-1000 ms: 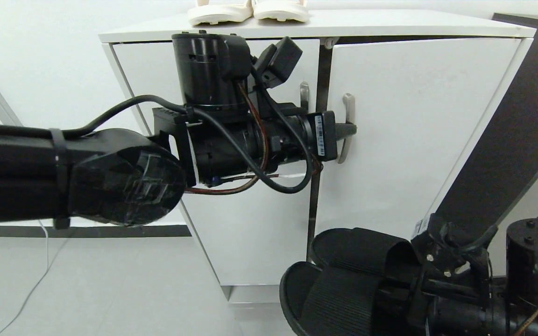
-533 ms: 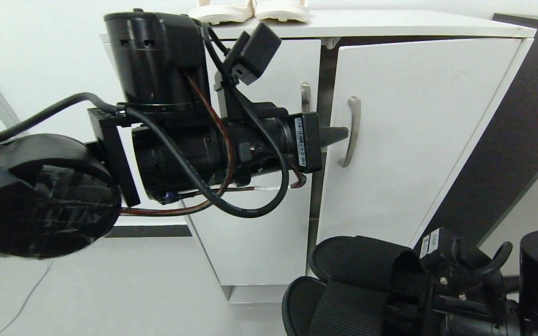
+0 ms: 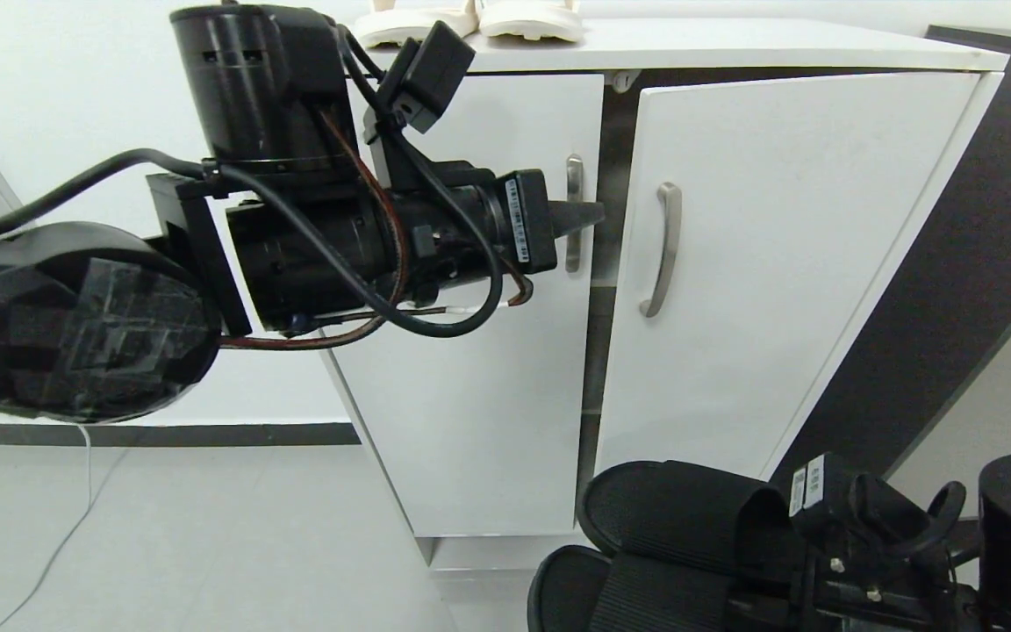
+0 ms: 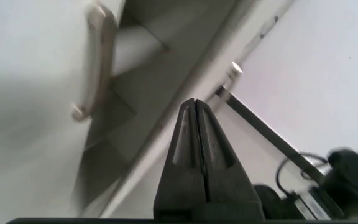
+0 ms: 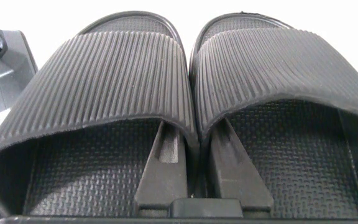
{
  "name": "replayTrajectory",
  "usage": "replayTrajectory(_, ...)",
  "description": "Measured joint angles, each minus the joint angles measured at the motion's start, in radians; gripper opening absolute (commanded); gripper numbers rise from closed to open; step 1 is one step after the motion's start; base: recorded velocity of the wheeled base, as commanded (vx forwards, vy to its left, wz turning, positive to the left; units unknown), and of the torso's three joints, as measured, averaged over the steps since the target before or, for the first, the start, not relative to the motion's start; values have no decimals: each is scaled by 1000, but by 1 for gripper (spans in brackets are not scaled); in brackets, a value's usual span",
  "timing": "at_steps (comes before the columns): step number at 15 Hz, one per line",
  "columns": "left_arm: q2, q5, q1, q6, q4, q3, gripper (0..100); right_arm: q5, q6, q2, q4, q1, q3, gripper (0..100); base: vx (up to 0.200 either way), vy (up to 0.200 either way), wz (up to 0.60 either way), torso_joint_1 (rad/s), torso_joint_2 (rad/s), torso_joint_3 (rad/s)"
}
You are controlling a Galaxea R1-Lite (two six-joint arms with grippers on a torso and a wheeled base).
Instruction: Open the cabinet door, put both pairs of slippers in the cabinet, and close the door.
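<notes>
Cabinet [image 3: 734, 44] is filling most of the head view. Its interior is showing only as a dark strip between the doors, so contents are not readable. Left arm [image 3: 312, 237] is covering the upper part of the left door [image 3: 470, 421]. Right door [image 3: 760, 263] is standing slightly ajar and in view except for its lower edge.

Black slippers [image 3: 672, 509] are sitting low in front of the cabinet's right half, held side by side off the floor and cut off by the frame's bottom edge. Right gripper [image 5: 193, 130] is pinching them: one finger is lying inside each slipper, and the two adjoining side walls are being squeezed between them. Fingertips are hiding under the ribbed straps.

Cream slippers [image 3: 470, 19] are resting on the cabinet top, cut off by the upper edge with only the soles' rims showing.

Left gripper [image 3: 591, 214] is sitting with fingers pressed together and nothing between them. Its tip is overlapping the left door's handle [image 3: 573, 171] and reaching the gap. Can't tell whether it is touching that handle. It is sitting apart from the right door's handle [image 3: 665, 250].

Versus a second ago:
- The left gripper's tip was at the right door's handle, and it has been pulling back towards the robot's left since.
- The gap beside the right door is now wider.
- The black slippers are sitting lower in the head view.
- The cream slippers are lying where they were.
</notes>
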Motion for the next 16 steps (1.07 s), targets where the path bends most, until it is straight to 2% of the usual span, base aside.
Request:
replayTrajectory(6, 114, 0, 4, 0, 24, -127, 0, 1, -14, 0, 0, 19, 24, 0, 0, 0, 0, 0, 0, 0)
replayTrajectory(11, 163, -2, 4, 1, 17, -164, 0, 1, -14, 0, 0, 38, 38, 0, 0, 0, 0, 0, 0, 0)
replayTrajectory(14, 169, -2, -1, -1, 15, -162, 0, 1, -14, -1, -2, 56, 52, 0, -200, 0, 0, 1, 2, 1)
replayTrajectory(16, 153, -8, -47, -11, 5, -135, 0, 2, -13, -6, -3, 82, 73, 0, -200, 0, 0, -2, 2, 0)
